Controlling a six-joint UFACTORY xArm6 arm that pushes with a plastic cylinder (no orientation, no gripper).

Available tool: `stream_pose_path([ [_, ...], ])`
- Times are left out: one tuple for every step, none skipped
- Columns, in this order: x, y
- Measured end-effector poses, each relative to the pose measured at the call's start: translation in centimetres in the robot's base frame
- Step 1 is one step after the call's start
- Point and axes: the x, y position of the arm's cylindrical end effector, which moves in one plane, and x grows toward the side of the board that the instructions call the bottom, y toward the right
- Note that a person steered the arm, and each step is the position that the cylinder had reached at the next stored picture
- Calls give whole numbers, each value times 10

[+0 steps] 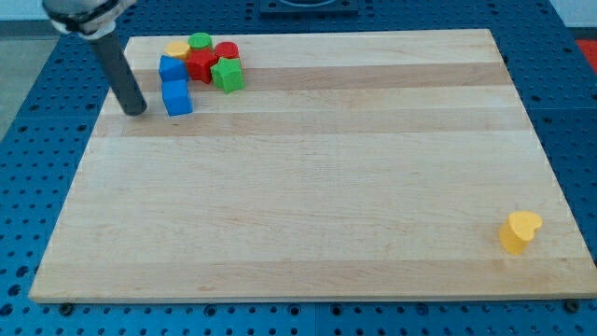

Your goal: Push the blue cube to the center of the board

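The blue cube [176, 97] sits near the board's top left corner, at the lower edge of a cluster of blocks. My tip [136, 109] rests on the board just left of the blue cube, with a small gap between them. The dark rod rises from it toward the view's top left. Behind the cube lies a second blue block [171, 68].
The cluster also holds a yellow round block [177, 49], a green cylinder [200, 42], a red star-like block [202, 65], a red cylinder [227, 50] and a green star [227, 76]. A yellow heart [520, 231] sits near the wooden board's [308, 187] bottom right corner.
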Motion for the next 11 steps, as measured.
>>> stream_pose_path([
  [-17, 36],
  [-17, 72],
  [-12, 86],
  [-1, 88],
  [8, 94],
  [9, 122],
  [17, 143],
  [34, 154],
  [51, 164],
  [68, 176],
  [81, 199],
])
